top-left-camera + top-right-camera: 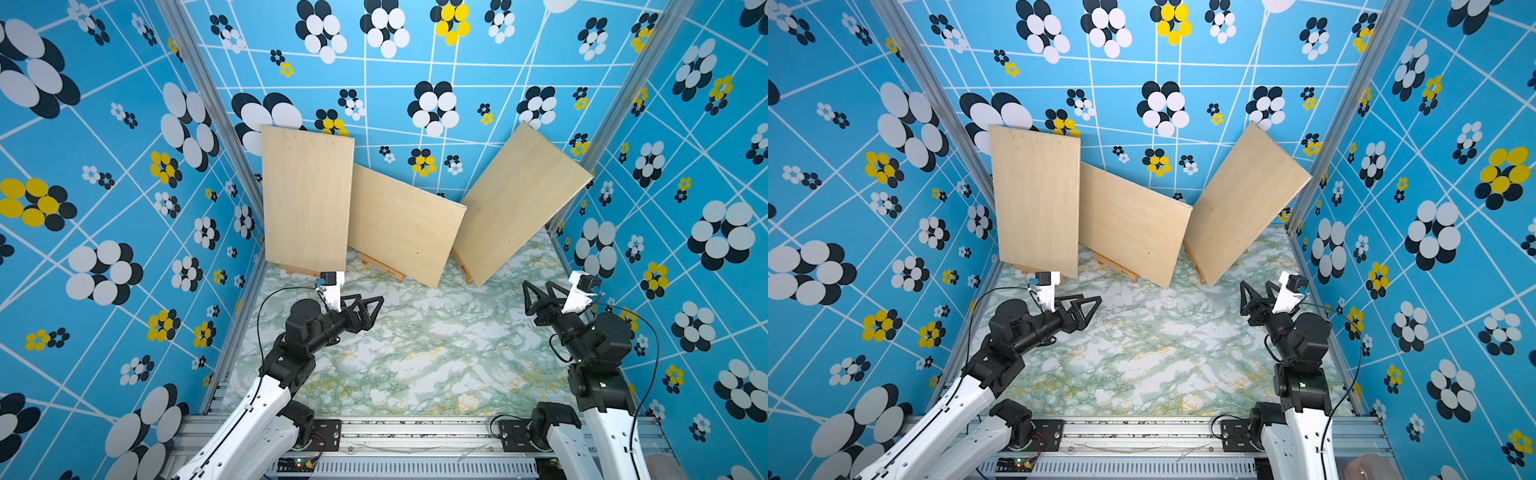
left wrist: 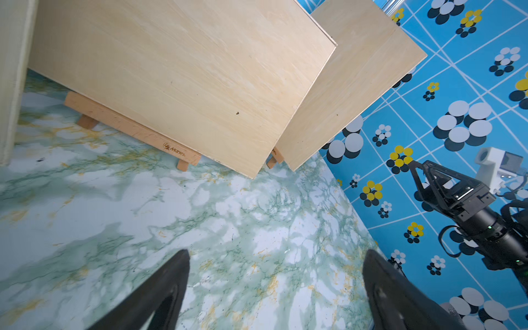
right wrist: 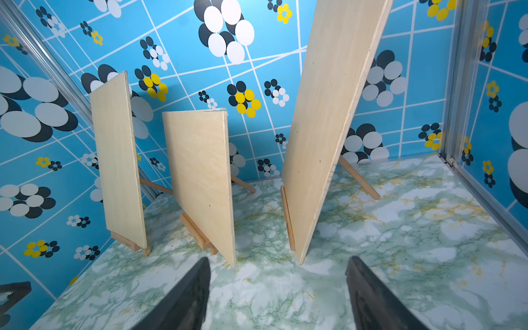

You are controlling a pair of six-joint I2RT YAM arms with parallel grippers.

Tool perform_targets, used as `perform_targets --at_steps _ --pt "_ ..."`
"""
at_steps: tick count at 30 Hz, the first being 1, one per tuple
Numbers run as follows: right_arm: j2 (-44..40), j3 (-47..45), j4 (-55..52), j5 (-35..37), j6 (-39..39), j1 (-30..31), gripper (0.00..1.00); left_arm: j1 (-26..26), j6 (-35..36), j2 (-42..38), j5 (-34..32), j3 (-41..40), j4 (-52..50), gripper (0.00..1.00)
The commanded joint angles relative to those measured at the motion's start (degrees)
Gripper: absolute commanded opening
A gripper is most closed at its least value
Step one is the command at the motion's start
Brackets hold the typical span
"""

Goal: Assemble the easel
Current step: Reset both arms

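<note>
So your desk (image 1: 415, 353) is that green-and-white marble-look top with yellowish veins, boxed in on three sides by bright blue walls (image 1: 104, 187) covered in white lines and black, white and yellow flower blobs, with a bare metal frame post (image 1: 203, 87) in the back corner. All the easel stuff sits along the back of the desk: the left board (image 1: 305, 199) stands tall near the left wall, the middle board (image 1: 405, 224) sits wide-ways and skewed just beside it, and the right board (image 1: 519, 203) leans back toward the right corner. Each one rests on a little wooden easel; you can see the middle easel (image 2: 128, 125) poking out under its board in the left wrist view, and a rear leg (image 3: 360, 180) propping the right one in the right wrist view. Your left gripper (image 1: 374, 313) hangs over the desk just in front of the left board's lower corner, jaws spread wide, nothing between them, touching nothing. Your right gripper (image 1: 536, 286) is near the right wall, in front of the right board, jaws also apart and empty; in its wrist view you see only desk between them.
</note>
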Motion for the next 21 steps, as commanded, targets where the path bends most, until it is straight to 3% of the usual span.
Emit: perform_targets --at_steps 1,11,21 --pt "-0.39 2.82 -5.32 -0.16 -1.05 -0.21 0.77 1.42 2.99 -2.42 -3.2 2.09 -7.8 0.98" --pt "2.18 5.92 -4.56 -0.75 1.72 -0.21 0.77 1.95 8.83 -7.49 -13.58 6.89 -18.45 1.0" --pt "5.13 6.37 -1.23 -0.29 4.39 -0.21 0.77 1.98 15.27 -12.94 -25.65 7.03 -22.79 0.99"
